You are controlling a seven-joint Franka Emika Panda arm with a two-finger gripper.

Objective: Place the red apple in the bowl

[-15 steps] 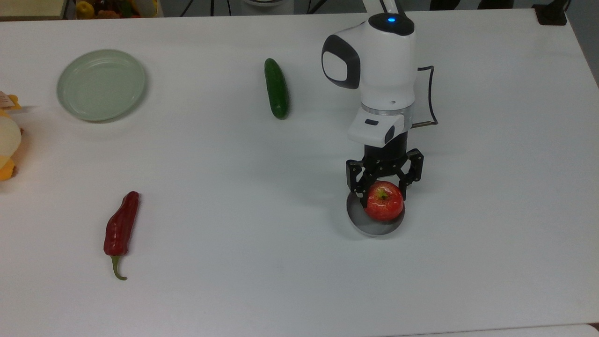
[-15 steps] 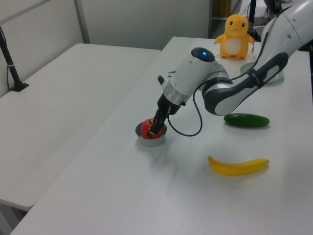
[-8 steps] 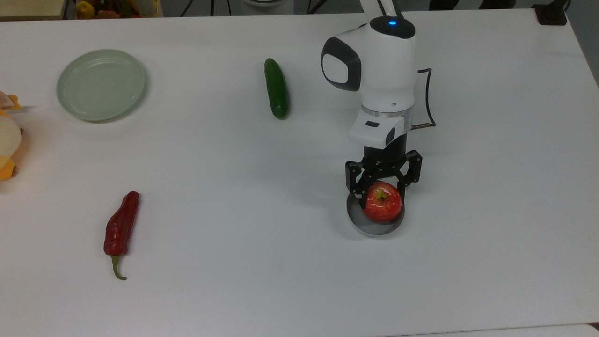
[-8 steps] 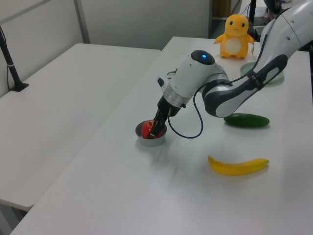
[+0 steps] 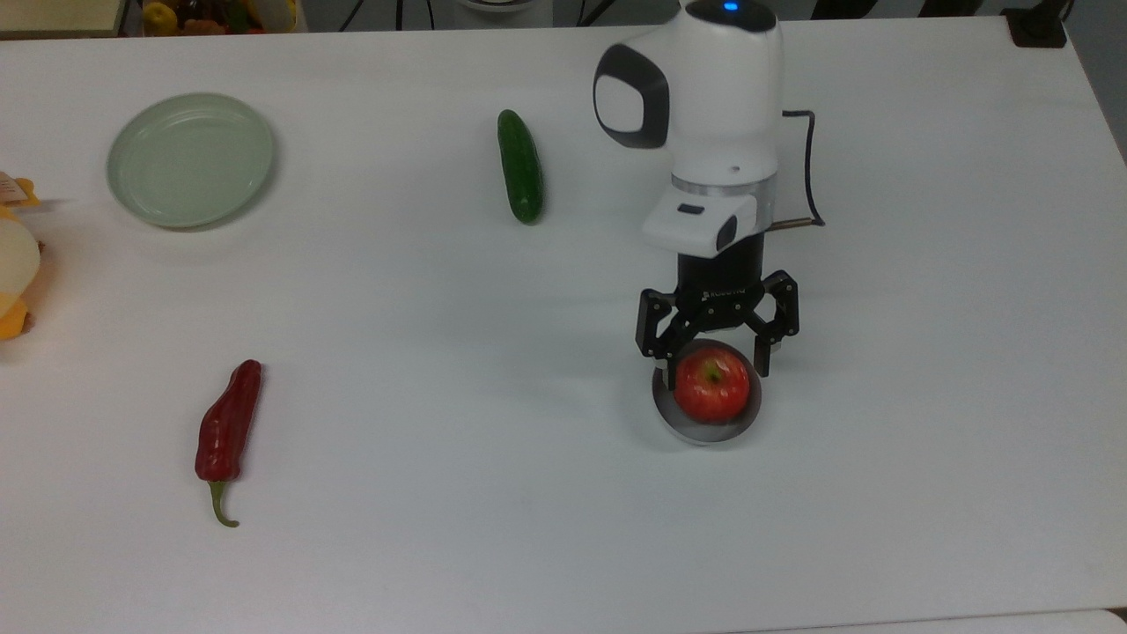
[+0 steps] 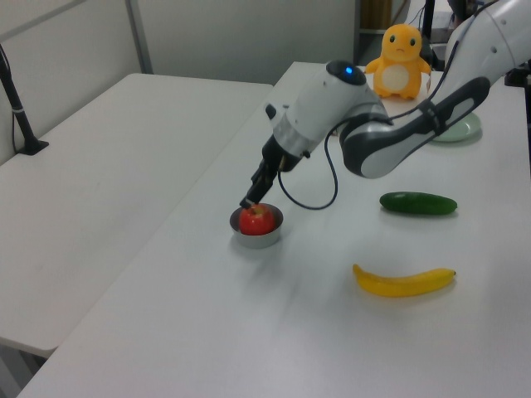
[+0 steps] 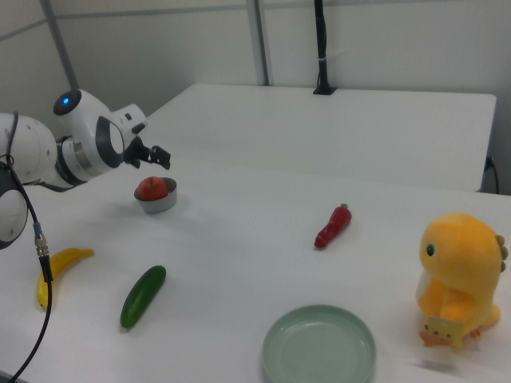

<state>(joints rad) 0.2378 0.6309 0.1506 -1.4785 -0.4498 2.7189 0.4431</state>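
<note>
The open-fingered gripper is hanging just above the red apple, which is sitting in the bowl, so the arm itself is blocking the way in from directly overhead. White table is lying bare all around the bowl, leaving sideways approaches open. The cucumber, chili pepper, green plate, banana and yellow plush toy are all lying well apart from it.
</note>
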